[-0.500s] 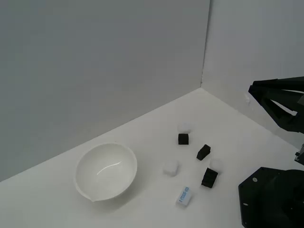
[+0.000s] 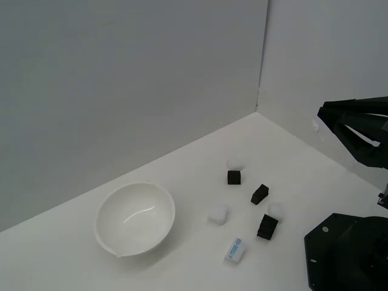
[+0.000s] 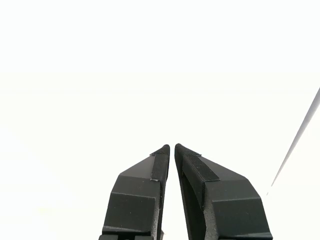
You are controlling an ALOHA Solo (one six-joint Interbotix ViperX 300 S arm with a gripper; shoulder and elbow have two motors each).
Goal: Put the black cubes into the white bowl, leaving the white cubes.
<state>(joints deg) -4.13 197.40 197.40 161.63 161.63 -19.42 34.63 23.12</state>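
- Fingers of gripper (image 3: 172, 146) nearly touching, holding nothing.
- Three black cubes (image 2: 234, 177) scattered among white cubes (image 2: 217, 214), right of bowl (image 2: 135, 218) in exterior view.
- Probably light, rigid; best pinched across flat opposite faces.

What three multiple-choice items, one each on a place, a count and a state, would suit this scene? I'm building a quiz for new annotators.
1. Which thing lies nearest the white bowl?
A. a white cube
B. the printed block
C. the arm's base

2. How many black cubes are on the table?
A. one
B. three
C. five

3. How does the gripper stand?
A. wide open
B. shut on a cube
C. shut on nothing

Answers:
1. A: a white cube sits closest, on the bowl's side toward the exterior view's right; the printed block and the base lie farther off.
2. B: black cubes show at and.
3. C: in the wrist view the fingertips nearly meet with nothing between them.
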